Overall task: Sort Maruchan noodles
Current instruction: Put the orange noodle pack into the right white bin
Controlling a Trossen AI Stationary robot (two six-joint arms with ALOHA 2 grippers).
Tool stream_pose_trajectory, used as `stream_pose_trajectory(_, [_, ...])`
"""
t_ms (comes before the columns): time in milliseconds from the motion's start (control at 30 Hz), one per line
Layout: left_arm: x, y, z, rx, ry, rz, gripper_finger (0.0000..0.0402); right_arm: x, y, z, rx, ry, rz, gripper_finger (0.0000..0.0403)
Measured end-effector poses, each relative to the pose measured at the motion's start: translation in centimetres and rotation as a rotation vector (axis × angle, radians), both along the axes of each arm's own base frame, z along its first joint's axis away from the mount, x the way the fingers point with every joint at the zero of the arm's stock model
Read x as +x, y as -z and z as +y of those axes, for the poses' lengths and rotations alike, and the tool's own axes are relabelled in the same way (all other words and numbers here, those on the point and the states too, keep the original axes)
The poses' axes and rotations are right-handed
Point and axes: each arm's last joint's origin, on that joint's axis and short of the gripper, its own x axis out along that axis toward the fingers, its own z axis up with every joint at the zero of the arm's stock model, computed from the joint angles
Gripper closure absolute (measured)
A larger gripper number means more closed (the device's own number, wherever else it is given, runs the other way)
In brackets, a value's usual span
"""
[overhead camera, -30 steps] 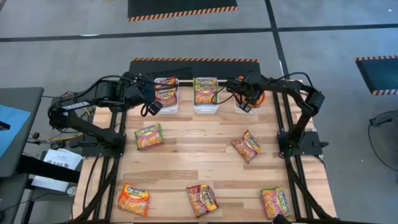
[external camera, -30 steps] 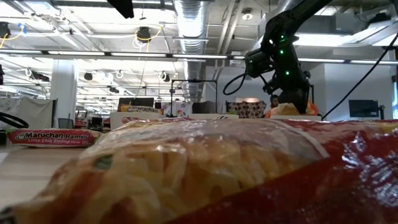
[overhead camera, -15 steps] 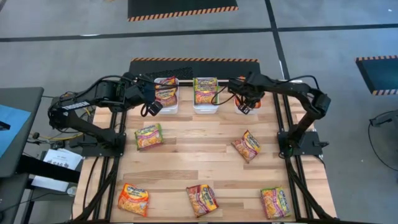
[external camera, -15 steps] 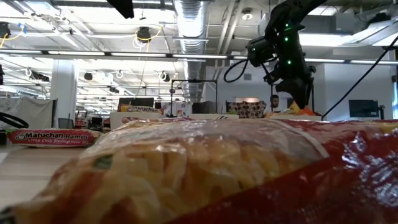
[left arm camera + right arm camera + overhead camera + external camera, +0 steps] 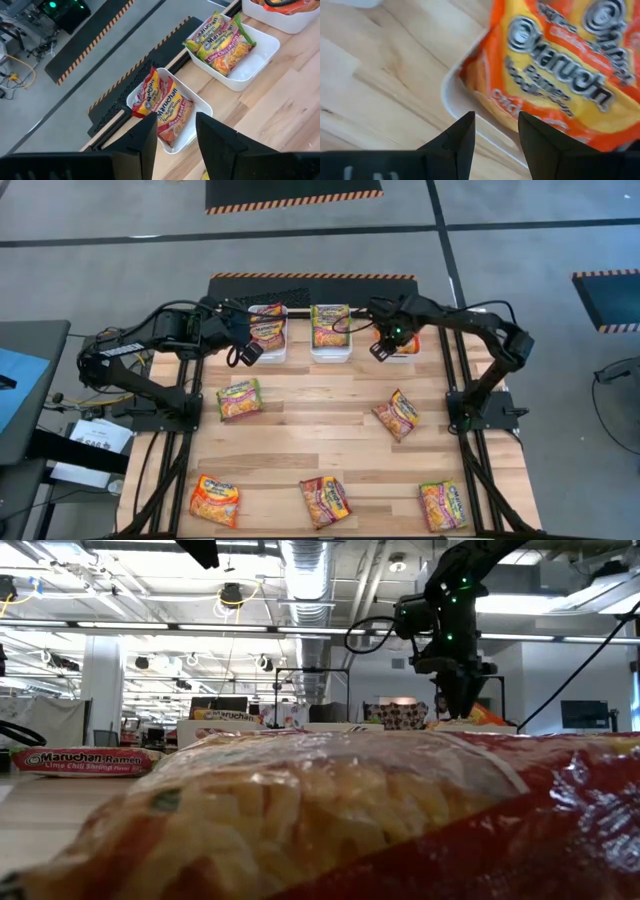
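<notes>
From above, the right gripper [image 5: 378,351] is seen just beside the right bin [image 5: 404,352], where an orange packet [image 5: 407,340] lies; five packets wait on the table [image 5: 320,435], the left gripper [image 5: 243,353] idle by the left bin [image 5: 267,348]. At table height, the fingers hang empty. At the right wrist, the fingers [image 5: 461,140] are parted, nothing held, packet released; a straight lift clear of the rim is advised.
</notes>
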Motion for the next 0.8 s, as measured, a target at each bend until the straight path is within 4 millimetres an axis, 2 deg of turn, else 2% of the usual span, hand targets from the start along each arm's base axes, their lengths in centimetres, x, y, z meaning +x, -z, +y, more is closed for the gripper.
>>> stream_pose_trajectory(433, [0.0, 0.0, 0.0, -0.012, 0.009, -0.002, 0.0280, -2.0, 0.1, -2.3, 0.086, 0.104, -0.039, 0.0230])
stream_pose_trajectory(633, [0.0, 0.0, 0.3, -0.011, -0.007, -0.002, 0.0280, -2.3, 0.1, -2.6, 0.129, 0.122, -0.063, 0.0230])
stream_pose_trajectory(800, [-0.2, 0.0, 0.9, -0.007, -0.033, 0.003, 0.0280, -2.0, 1.6, -3.1, 0.162, 0.127, -0.018, 0.0230])
